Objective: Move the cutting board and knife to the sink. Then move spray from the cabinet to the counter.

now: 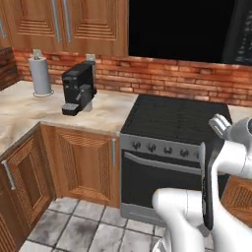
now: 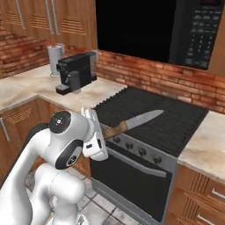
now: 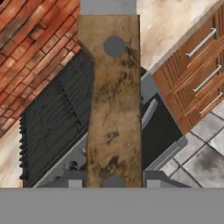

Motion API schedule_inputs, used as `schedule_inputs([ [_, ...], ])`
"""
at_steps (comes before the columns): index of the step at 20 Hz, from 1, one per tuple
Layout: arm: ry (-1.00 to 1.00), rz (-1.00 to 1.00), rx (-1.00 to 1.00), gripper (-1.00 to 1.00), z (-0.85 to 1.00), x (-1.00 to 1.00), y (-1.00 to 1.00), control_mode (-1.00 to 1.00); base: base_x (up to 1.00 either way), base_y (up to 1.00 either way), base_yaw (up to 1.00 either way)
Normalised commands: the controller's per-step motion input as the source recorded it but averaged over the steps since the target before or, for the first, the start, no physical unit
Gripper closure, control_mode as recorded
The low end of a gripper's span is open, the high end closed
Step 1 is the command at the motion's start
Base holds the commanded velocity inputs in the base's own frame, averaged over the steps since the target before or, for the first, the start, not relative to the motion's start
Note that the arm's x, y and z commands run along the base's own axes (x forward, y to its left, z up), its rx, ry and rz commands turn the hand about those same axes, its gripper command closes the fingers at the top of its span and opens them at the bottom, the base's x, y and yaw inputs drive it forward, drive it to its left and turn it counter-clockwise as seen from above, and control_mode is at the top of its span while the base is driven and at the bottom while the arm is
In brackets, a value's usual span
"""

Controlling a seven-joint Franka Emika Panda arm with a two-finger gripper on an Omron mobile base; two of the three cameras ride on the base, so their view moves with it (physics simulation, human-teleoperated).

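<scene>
While the arm reaches over the stove (image 2: 154,118), the tool (image 2: 102,132) is clenched on the knife (image 2: 132,122) by its wooden handle, holding it in the air above the burners, blade pointing toward the marbled worktop (image 2: 206,145) at right.

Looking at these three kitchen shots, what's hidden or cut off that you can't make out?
- Tool: in the right base view its fingers are hidden behind the hand.
- Knife: in the hand view the handle blocks the blade, top edge cuts it off.
- Microwave: cut off by the right base view's top edge.
</scene>
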Motion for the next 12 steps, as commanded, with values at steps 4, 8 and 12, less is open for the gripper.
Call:
schedule_inputs([
  [4, 0.00, 0.00, 0.00, 1.00, 0.00, 0.00, 0.00, 1.00, 0.00, 0.00, 0.89],
  [8, 0.00, 0.00, 0.00, 1.00, 0.00, 0.00, 0.00, 1.00, 0.00, 0.00, 0.88],
  [12, 0.00, 0.00, 0.00, 1.00, 0.00, 0.00, 0.00, 1.00, 0.00, 0.04, 0.85],
])
